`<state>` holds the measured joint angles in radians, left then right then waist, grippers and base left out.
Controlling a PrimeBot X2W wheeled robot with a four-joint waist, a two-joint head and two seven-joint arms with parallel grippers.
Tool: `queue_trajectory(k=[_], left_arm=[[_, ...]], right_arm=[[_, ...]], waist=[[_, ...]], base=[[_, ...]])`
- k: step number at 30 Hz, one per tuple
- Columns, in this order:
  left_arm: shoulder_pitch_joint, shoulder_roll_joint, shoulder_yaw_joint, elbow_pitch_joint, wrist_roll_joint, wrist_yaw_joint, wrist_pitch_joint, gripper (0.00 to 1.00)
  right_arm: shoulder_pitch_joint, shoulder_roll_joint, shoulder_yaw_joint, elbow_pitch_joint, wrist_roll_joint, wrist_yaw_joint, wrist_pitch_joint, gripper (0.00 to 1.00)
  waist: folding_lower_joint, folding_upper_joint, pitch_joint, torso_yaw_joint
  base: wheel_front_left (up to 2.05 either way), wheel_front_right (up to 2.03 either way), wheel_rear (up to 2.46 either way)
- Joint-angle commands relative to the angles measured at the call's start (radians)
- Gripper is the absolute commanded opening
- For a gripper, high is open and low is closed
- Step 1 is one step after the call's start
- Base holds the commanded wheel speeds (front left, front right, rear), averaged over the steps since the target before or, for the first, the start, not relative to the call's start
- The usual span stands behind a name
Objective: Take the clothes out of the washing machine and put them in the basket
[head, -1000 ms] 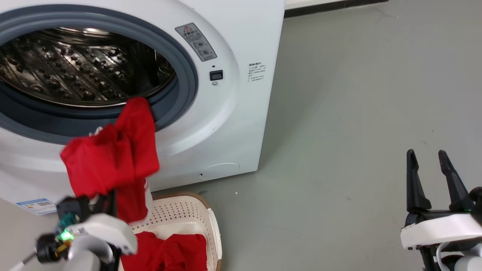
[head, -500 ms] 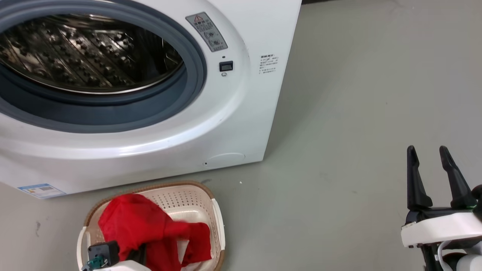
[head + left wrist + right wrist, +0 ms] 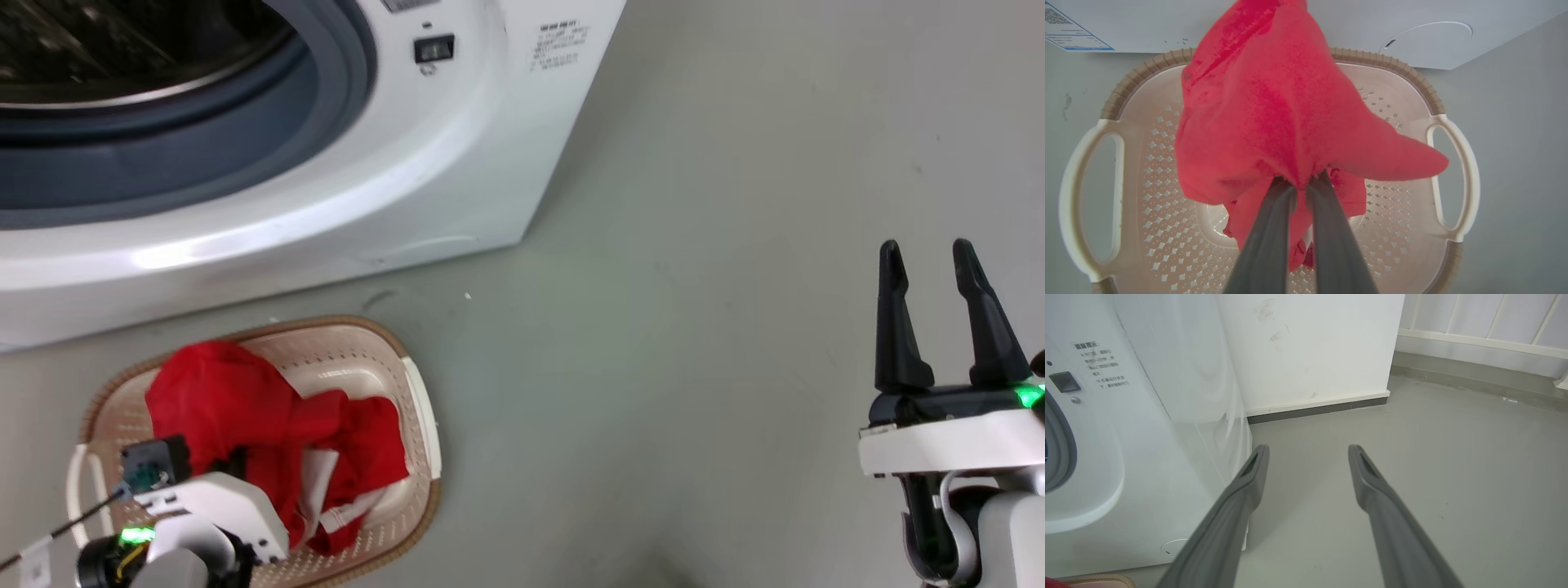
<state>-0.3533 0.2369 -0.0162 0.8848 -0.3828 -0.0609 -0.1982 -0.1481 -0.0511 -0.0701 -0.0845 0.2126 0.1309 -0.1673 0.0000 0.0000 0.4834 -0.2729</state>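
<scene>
The white washing machine (image 3: 457,163) stands open, with its grey rubber ring (image 3: 245,155) and steel drum (image 3: 82,49) at the top left of the head view. The cream basket (image 3: 420,408) with a brown rim sits on the floor in front of it and holds red clothes (image 3: 229,408). In the left wrist view my left gripper (image 3: 1301,183) is shut on a bunched red garment (image 3: 1274,114) that hangs over the basket (image 3: 1392,65). My right gripper (image 3: 931,269) stands open over bare floor at the right, with nothing between its fingers (image 3: 1253,469).
Grey floor (image 3: 694,327) spreads to the right of the machine and basket. In the right wrist view, a white wall (image 3: 1310,347) with a dark skirting strip stands behind the machine, and a pale railing (image 3: 1474,330) runs at the far right.
The head camera has tilted down. My left gripper has carried the red garment from the drum's lip down over the basket. The right gripper has stayed open.
</scene>
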Motion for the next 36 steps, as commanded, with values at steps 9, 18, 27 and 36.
queue_trajectory(k=[9,18,27,36], left_arm=[[-0.139,0.039,0.021,0.190,-0.024,0.003,-0.023,0.00],[-0.254,0.061,0.051,0.351,-0.068,0.015,0.000,0.00],[-0.258,0.042,0.052,0.386,-0.092,0.007,-0.003,1.00],[-0.214,0.015,0.019,0.389,-0.074,-0.017,-0.051,1.00]], right_arm=[[-0.072,0.001,0.031,0.044,0.039,0.000,-0.054,1.00],[-0.113,0.001,0.042,0.080,0.056,0.000,-0.082,1.00],[-0.118,0.001,0.034,0.093,0.034,0.000,-0.093,1.00],[-0.073,0.001,0.001,0.099,0.001,0.000,-0.081,1.00]], waist=[[0.0000,0.0000,0.183,-0.087],[0.0000,0.0000,0.248,-0.107],[0.0000,0.0000,0.196,-0.091],[0.0000,0.0000,0.033,-0.036]], base=[[0.00,0.00,0.00],[0.00,0.00,0.00],[0.00,0.00,0.00],[0.00,0.00,0.00]])
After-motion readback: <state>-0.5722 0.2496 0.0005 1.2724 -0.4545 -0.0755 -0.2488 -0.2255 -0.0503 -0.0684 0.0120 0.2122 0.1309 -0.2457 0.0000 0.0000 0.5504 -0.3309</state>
